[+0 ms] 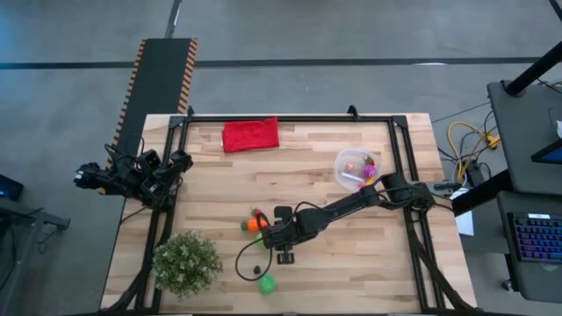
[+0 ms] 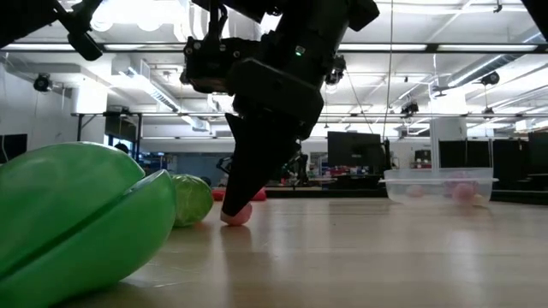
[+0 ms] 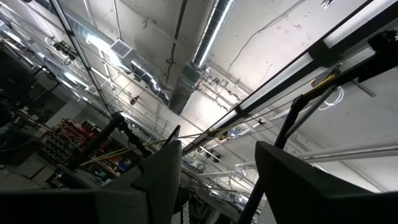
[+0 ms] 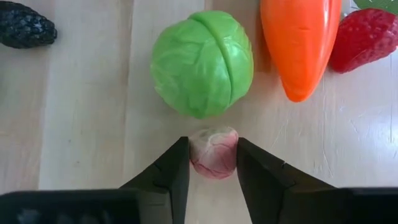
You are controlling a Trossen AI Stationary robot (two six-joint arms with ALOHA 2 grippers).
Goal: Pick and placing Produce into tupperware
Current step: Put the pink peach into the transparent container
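Right wrist view shows a small pink piece of produce [image 4: 213,152] sitting on the wooden table [image 4: 81,124] between the two dark fingers [image 4: 171,174] of the right gripper [image 4: 212,163], which pinch it from both sides. Just beyond it lies a green cabbage [image 4: 202,62], close to the pink piece, though I cannot tell if they touch. Beside the cabbage is an orange carrot [image 4: 300,40], then a red strawberry [image 4: 367,37] next to that, and a dark bumpy piece [image 4: 25,25] lies apart on the cabbage's other side.

From above, the right arm reaches across from the right edge to the middle of the table, its gripper down among the cluster of produce near the front. Another green piece [image 1: 266,283] lies nearer the front edge. The tupperware [image 1: 357,169] stands well apart, toward the far right, with a few pink and red pieces inside. A red cloth [image 1: 250,135] lies at the far side, and a potted plant [image 1: 186,262] sits at the near left corner.

The left gripper [image 1: 176,163] waits above the left side of the table, and the left wrist view shows its fingers [image 3: 163,174] spread apart, pointing at the ceiling.
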